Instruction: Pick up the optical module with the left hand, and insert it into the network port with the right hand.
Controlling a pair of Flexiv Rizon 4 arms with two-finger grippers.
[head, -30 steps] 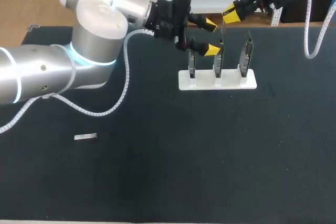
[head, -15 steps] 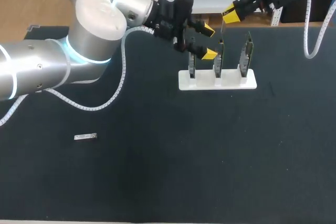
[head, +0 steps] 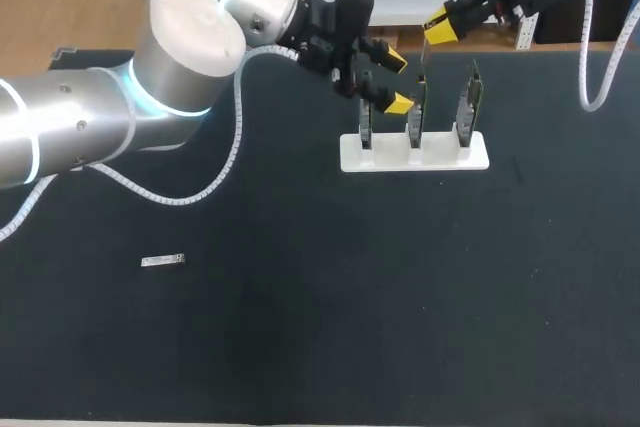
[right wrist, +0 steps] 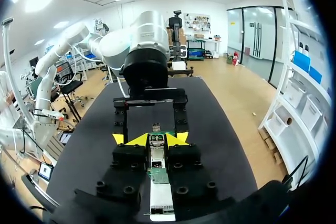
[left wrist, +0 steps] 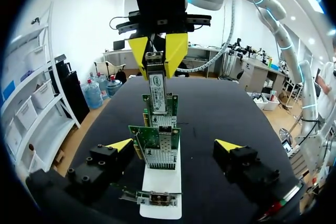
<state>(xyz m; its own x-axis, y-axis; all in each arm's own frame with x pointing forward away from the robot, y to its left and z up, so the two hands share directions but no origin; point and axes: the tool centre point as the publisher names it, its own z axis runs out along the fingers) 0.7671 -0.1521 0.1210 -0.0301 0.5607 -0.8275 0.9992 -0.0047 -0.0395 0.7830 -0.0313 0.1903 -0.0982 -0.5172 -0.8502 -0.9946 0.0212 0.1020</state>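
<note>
A small silver optical module (head: pixel 162 261) lies on the black table (head: pixel 330 327) at the front left, far from both grippers. My right gripper (head: pixel 438 26) hangs over the middle network card (head: pixel 415 115) of a white rack (head: pixel 413 152), shut on a second silver module (left wrist: pixel 156 83), which points down at that card. In the right wrist view this module (right wrist: pixel 156 148) sits between the right gripper's (right wrist: pixel 154 139) yellow tips. My left gripper (head: pixel 397 80) is open beside the rack's left card (head: pixel 366 125). In its own wrist view the left gripper (left wrist: pixel 174 145) straddles the cards with nothing held.
The white rack holds three upright green cards, the third (head: pixel 468 102) at the right end. A white cable (head: pixel 600 67) hangs from my right arm near the table's back right. The left arm's grey body (head: pixel 90 127) covers the back left.
The left arm's elbow has swung back and its gripper has shifted slightly down and left by the rack. The right gripper and its module have not moved.
</note>
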